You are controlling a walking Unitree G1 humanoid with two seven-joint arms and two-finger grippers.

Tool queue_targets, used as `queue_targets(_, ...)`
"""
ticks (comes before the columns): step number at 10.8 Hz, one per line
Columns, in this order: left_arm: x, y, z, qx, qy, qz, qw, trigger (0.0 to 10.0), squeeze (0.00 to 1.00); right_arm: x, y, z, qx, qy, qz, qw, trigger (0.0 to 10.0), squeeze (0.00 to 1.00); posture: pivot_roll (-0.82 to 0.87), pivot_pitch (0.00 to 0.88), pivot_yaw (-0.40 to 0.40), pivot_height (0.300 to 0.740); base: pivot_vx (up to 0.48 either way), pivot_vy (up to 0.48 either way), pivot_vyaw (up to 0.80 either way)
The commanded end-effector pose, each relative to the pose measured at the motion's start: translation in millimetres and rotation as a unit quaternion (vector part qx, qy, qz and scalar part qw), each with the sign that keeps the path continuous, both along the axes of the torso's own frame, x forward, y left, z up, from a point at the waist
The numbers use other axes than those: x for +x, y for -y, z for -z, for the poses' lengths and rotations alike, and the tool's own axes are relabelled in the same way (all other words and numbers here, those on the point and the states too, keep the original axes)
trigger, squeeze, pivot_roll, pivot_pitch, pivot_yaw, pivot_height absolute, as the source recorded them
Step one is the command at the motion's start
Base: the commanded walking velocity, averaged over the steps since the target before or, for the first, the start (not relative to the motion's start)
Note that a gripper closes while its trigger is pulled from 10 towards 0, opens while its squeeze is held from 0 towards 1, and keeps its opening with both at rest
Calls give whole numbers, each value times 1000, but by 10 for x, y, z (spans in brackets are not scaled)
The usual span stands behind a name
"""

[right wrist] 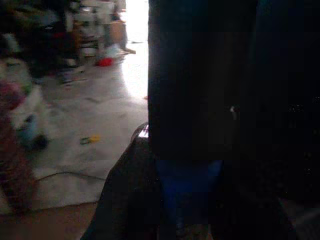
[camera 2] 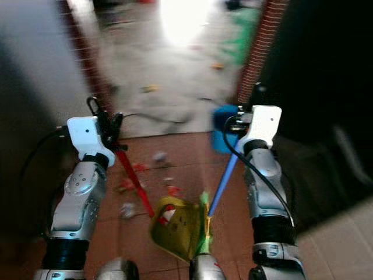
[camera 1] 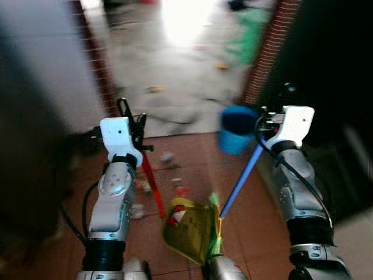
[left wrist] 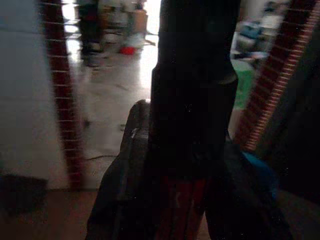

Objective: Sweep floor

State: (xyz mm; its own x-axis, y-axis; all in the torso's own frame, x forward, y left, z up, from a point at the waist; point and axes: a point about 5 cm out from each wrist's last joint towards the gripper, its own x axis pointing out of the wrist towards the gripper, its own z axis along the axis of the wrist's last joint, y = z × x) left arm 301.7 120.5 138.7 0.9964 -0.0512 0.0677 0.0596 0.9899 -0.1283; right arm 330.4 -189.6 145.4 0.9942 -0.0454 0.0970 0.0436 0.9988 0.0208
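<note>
My left gripper (camera 1: 133,125) is shut on a red handle (camera 1: 152,185) that slants down to a yellow-green dustpan (camera 1: 189,224) on the red tile floor between my arms. In the left wrist view the red handle (left wrist: 176,210) sits between the dark fingers (left wrist: 131,165). My right gripper (camera 1: 269,119) is shut on a blue broom handle (camera 1: 240,181), which runs down to green bristles (camera 1: 214,228) at the dustpan's right edge. The right wrist view has the blue handle (right wrist: 187,192) clamped between its fingers. Some red and white litter (camera 1: 175,217) lies in the pan.
Loose scraps (camera 1: 168,156) and more litter (camera 1: 182,189) lie on the tiles ahead. A blue bucket (camera 1: 236,133) stands by a brick pillar (camera 1: 265,52). Another brick edge (camera 1: 99,64) frames a doorway to a bright grey floor (camera 1: 175,76) with scattered bits. Dark furniture is at right.
</note>
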Motion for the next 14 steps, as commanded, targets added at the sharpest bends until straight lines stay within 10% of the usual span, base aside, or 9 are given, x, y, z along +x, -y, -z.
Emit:
queue_targets(1,12,41,-156,-10,31,10,999,10000,0,-4,15,-46,0,10,2,1000,10000,0,-13,44,5,740,0,0,0)
queue_targets(14,31,38,-185,-23,41,-2,999,10000,0,55,-12,-81,-22,16,-15,1000,10000,0,-15,23,-14,740,0,-204,0)
